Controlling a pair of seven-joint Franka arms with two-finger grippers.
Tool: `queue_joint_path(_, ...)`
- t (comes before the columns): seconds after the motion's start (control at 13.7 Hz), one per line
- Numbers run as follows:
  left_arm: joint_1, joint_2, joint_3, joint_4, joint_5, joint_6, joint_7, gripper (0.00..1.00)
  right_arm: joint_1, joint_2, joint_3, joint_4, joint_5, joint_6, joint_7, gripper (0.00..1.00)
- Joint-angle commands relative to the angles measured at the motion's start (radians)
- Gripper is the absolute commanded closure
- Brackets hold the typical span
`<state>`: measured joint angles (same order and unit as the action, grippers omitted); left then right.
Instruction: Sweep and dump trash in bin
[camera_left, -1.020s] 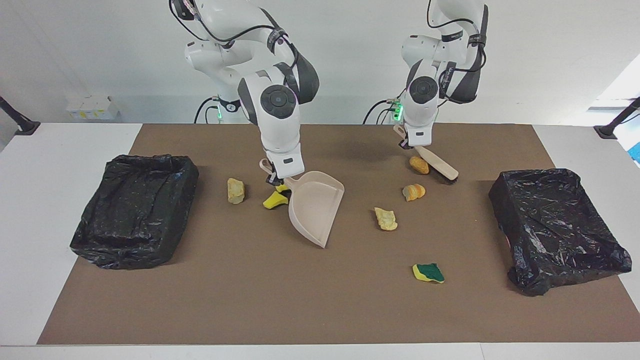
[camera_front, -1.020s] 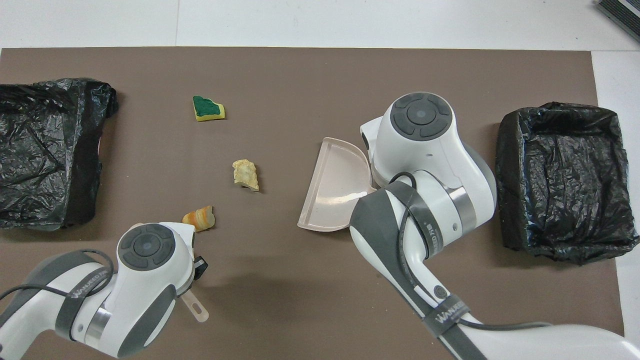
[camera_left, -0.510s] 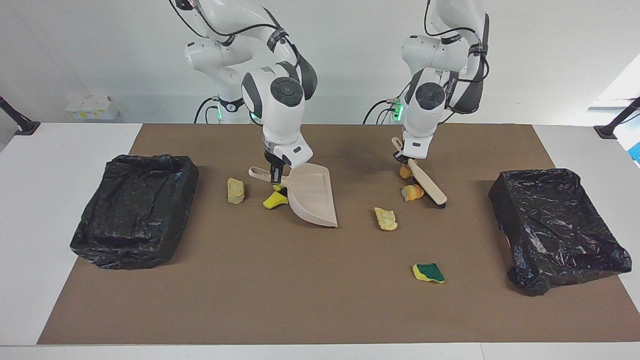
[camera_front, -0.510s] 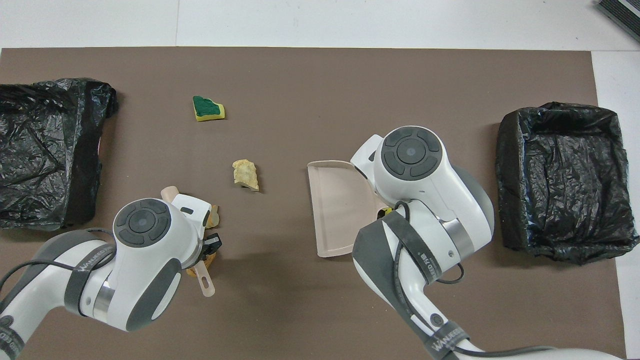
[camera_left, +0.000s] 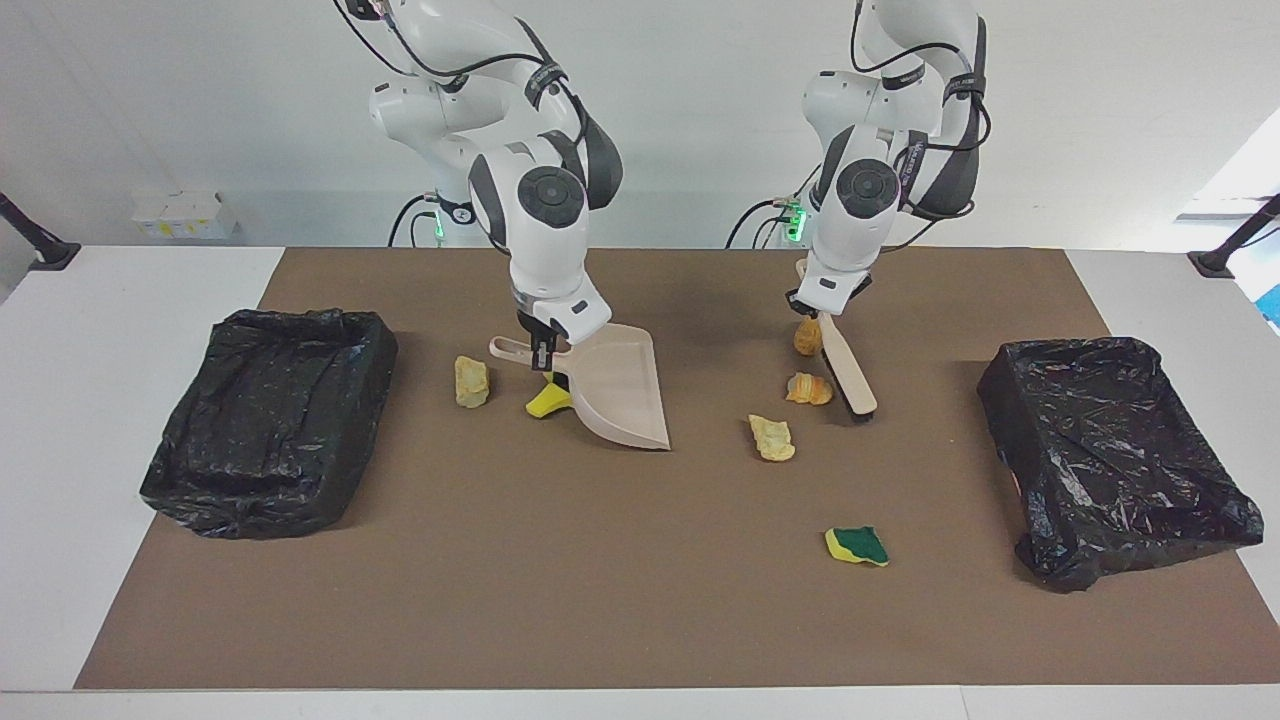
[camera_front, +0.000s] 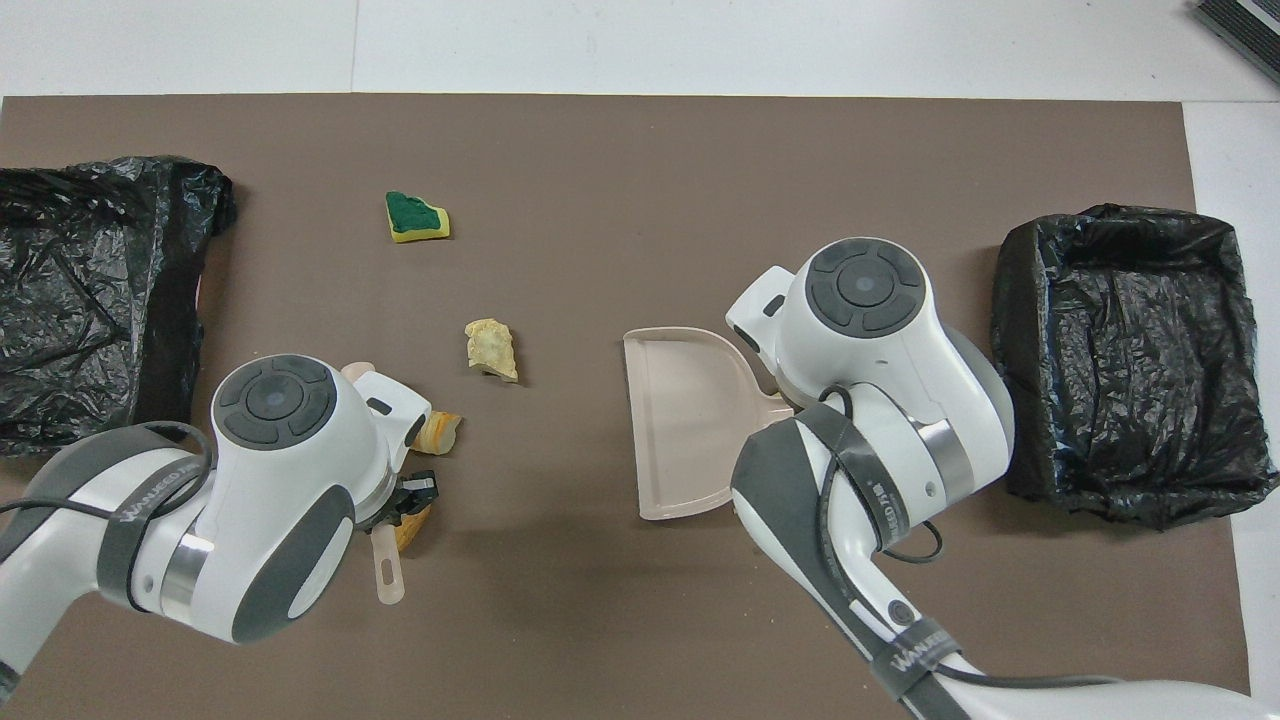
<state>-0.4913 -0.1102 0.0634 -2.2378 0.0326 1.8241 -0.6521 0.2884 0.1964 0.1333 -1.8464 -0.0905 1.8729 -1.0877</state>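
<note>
The orange-brown bread lump (camera_left: 807, 389) is lying on the brown mat (camera_left: 600, 600), touching the bristle end of the brush (camera_left: 848, 372), whose long axis is running away from the robots. The left gripper (camera_left: 812, 310) is clamping the brush handle. Toward the right arm's end, the right gripper (camera_left: 541, 352) is gripping the dustpan (camera_left: 615, 385), its mouth facing the lump.

You have bright, even light from above in both views. Soft shadows of the arms fall on the brown mat (camera_left: 600, 560) near the robots. Glare speckles the black bin liners (camera_left: 1110, 450) and washes out a window patch (camera_left: 1235, 185). Focus is sharp, with no motion blur.
</note>
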Motion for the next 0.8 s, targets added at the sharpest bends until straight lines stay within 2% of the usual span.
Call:
queue_joint_path(0.0, -0.004, -0.091, -0.002, -0.005, -0.013, -0.112, -0.047, 1.0, -0.009, -0.031, 0.009, -0.039, 0.043, 0.028, 0.009, 1.0)
queue_joint_path(0.15, -0.007, -0.117, -0.011, -0.038, -0.013, -0.129, -0.136, 1.0, -0.009, -0.035, 0.008, -0.06, 0.092, 0.07, 0.017, 1.0)
queue_joint_path(0.36, -0.024, -0.209, -0.013, -0.149, -0.014, -0.147, -0.228, 1.0, -0.005, -0.041, 0.008, -0.092, 0.098, 0.115, 0.034, 1.0)
queue_joint_path(0.58, -0.056, -0.204, -0.011, -0.203, -0.066, -0.117, -0.317, 1.0, -0.006, -0.04, 0.008, -0.099, 0.12, 0.14, 0.026, 1.0)
queue_joint_path(0.73, -0.059, -0.18, -0.013, -0.206, -0.106, -0.036, -0.319, 1.0, -0.006, -0.041, 0.008, -0.114, 0.121, 0.143, 0.035, 1.0)
